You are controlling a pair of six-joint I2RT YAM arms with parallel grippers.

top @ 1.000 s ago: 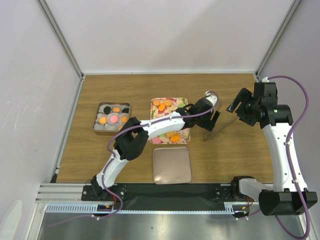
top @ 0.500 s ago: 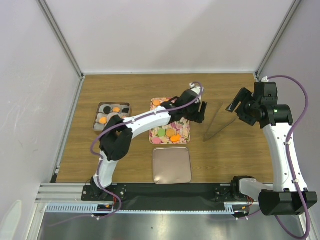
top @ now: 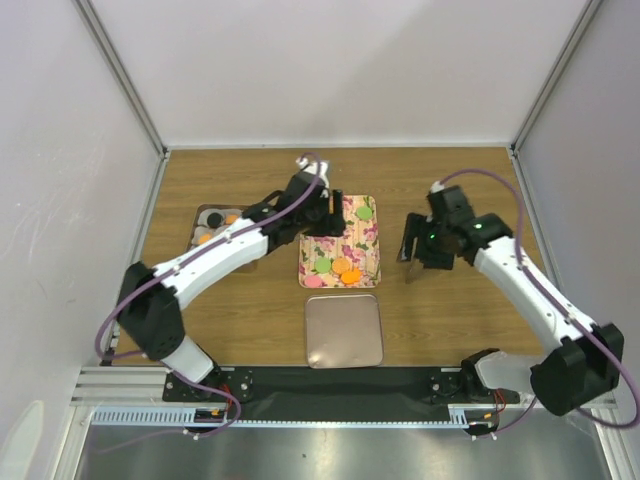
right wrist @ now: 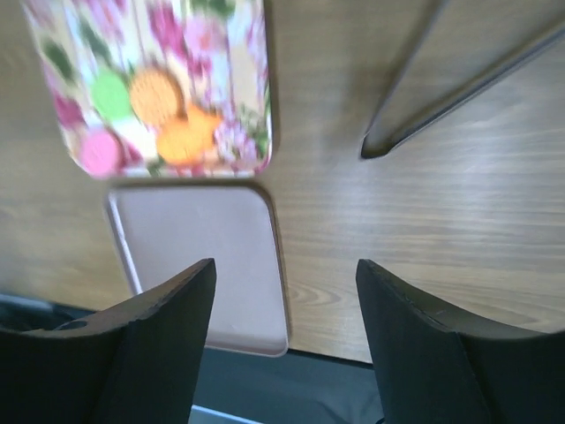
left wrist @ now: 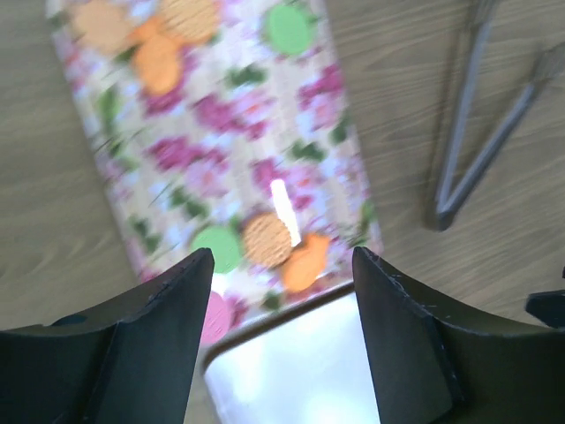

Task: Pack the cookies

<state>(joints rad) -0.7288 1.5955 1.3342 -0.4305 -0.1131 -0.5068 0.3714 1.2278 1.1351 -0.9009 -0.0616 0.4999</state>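
Cookies lie on the floral tray (top: 362, 240): pink (top: 365, 212), green (top: 322, 265) and orange (top: 345, 269) ones. More sit in cups in a metal box (top: 208, 218), partly under my left arm. My left gripper (top: 324, 220) is open and empty above the tray's far-left part. Its wrist view shows orange (left wrist: 267, 238), green (left wrist: 216, 247) and pink (left wrist: 212, 318) cookies between the fingers (left wrist: 159, 336). My right gripper (top: 416, 246) is open and empty, right of the tray, over metal tongs (right wrist: 441, 88). Its wrist view shows the tray's cookies (right wrist: 154, 88).
A plain square metal lid (top: 343, 330) lies on the table in front of the tray; it also shows in the right wrist view (right wrist: 203, 265) and the left wrist view (left wrist: 291, 371). The tongs' closed end (top: 409, 275) pokes out under my right arm.
My left gripper has swung left, from beside the tongs to over the tray's far-left part. My right arm has come in from the right and now sits above the tongs.
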